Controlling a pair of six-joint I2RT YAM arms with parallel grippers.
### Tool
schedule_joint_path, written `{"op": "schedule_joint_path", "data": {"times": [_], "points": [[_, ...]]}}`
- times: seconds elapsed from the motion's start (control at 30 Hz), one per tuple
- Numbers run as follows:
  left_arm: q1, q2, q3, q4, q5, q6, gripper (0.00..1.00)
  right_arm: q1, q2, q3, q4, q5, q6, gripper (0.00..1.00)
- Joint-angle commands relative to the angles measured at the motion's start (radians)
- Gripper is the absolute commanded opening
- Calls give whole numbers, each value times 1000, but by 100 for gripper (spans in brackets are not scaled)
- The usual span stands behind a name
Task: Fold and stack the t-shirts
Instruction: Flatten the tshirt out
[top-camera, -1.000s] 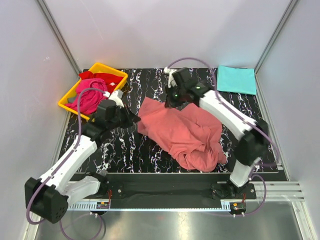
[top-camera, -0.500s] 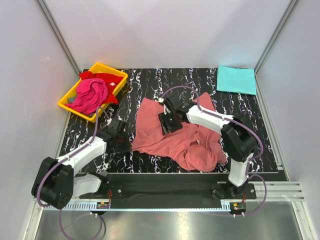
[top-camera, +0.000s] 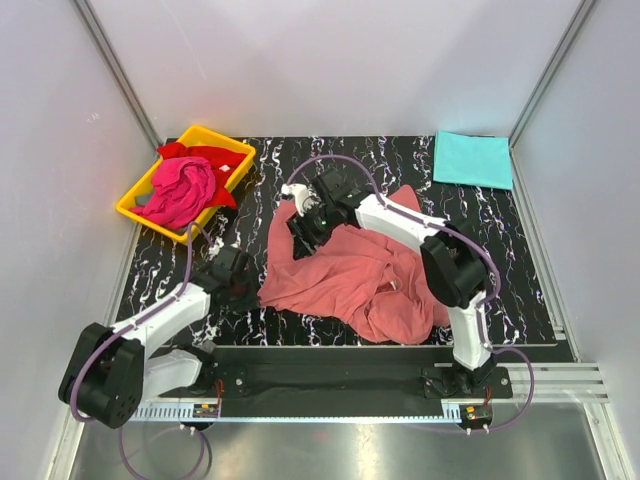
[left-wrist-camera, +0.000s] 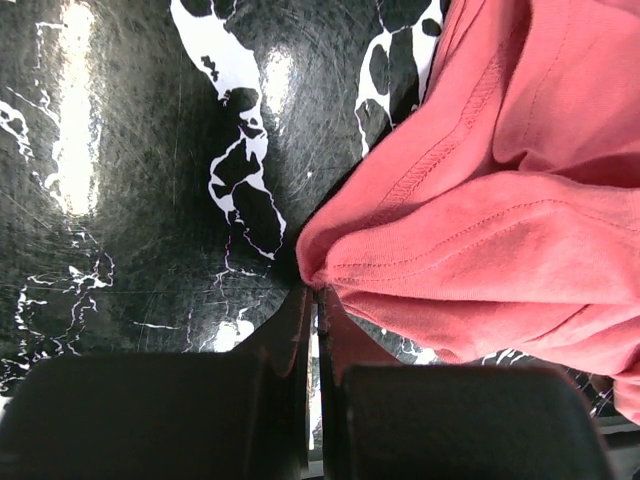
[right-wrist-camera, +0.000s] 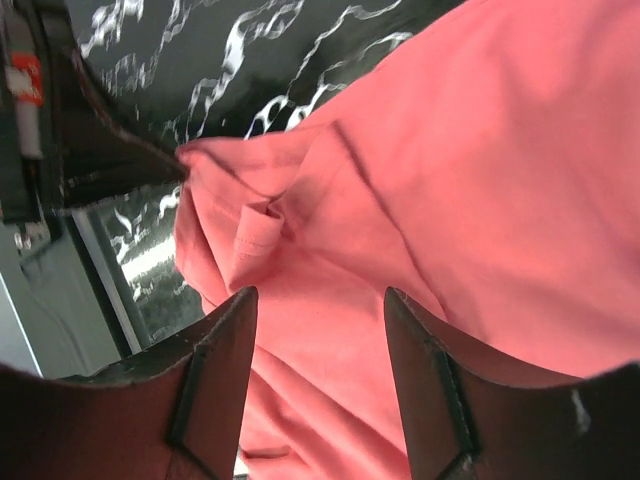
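A crumpled salmon-pink t-shirt (top-camera: 350, 275) lies mid-table. My left gripper (top-camera: 250, 290) is at the shirt's near-left corner. In the left wrist view it (left-wrist-camera: 315, 300) is shut on a fold of the shirt's hem (left-wrist-camera: 480, 220). My right gripper (top-camera: 304, 224) hovers over the shirt's far-left part. Its jaws (right-wrist-camera: 320, 300) stand open with only pink cloth (right-wrist-camera: 480, 180) below them. A folded turquoise t-shirt (top-camera: 472, 159) lies at the back right. A magenta t-shirt (top-camera: 178, 192) and a red t-shirt (top-camera: 208, 156) are bunched in the tray.
The yellow tray (top-camera: 137, 206) sits at the back left of the black marbled table (top-camera: 250, 170). White walls close in on three sides. The arm bases and a metal rail (top-camera: 340, 385) run along the near edge.
My right gripper has opened, let go of the pink shirt and moved left and nearer over it. The left gripper has drawn the shirt's corner toward the near edge.
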Motion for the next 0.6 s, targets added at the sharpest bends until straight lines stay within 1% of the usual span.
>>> {"op": "schedule_joint_path", "data": {"times": [0.0,0.07,0.2,0.3,0.47,0.57], "points": [[5,-9,-26,41,-29,-21,0,0,43,43,-27,-155,-129,60],[5,-12,-37,49,-32,-23,0,6,61,58,-34,-158,-146,60],[5,-24,-48,53,-42,-25,0,9,126,73,-25,-90,-145,55],[5,-31,-45,53,-40,-20,0,9,123,38,33,-45,-130,51],[5,-35,-54,56,-43,-21,0,6,123,29,71,10,-116,43],[5,-43,-54,53,-45,-21,0,7,130,44,44,1,-127,44]]}}
